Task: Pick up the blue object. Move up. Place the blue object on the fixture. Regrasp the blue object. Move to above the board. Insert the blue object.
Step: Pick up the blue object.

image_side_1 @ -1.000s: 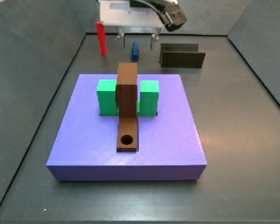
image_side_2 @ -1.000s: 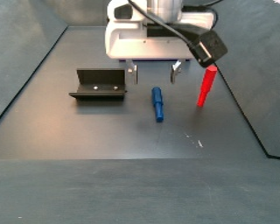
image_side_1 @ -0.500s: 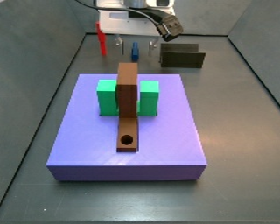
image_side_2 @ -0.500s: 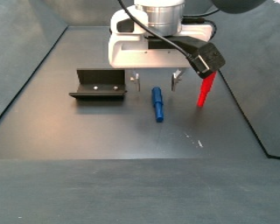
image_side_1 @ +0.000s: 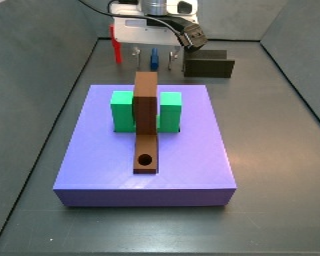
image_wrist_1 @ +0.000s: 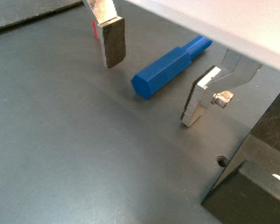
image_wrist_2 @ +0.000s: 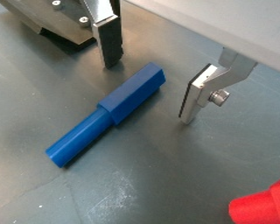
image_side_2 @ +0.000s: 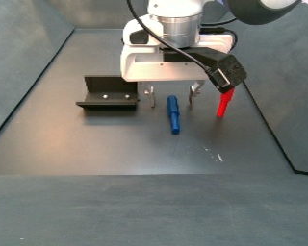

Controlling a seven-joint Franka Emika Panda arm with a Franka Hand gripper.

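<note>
Two silver finger plates with dark pads stand spread apart, one on either side of the thin blue peg-like stick, which lies flat on the dark floor between them; nothing pinched yet, a gap showing on both sides in both wrist views; the two-finger gripper hangs low over the upper end of the stick in a side view, near the floor; dark L-shaped fixture sits well apart to one side of the stick, red peg leans just beside the gripper on the other side; long brown bar with round hole stands between green blocks on the purple slab, away from the pick area; judged step: closing on the stick for the first pick-up; risks: the stick lies about square to the finger line, but a pad may push one end and spin it rather than clamp it; grasp near the end could let it tilt on lifting; the gripper body passing close could topple the red peg.
</note>
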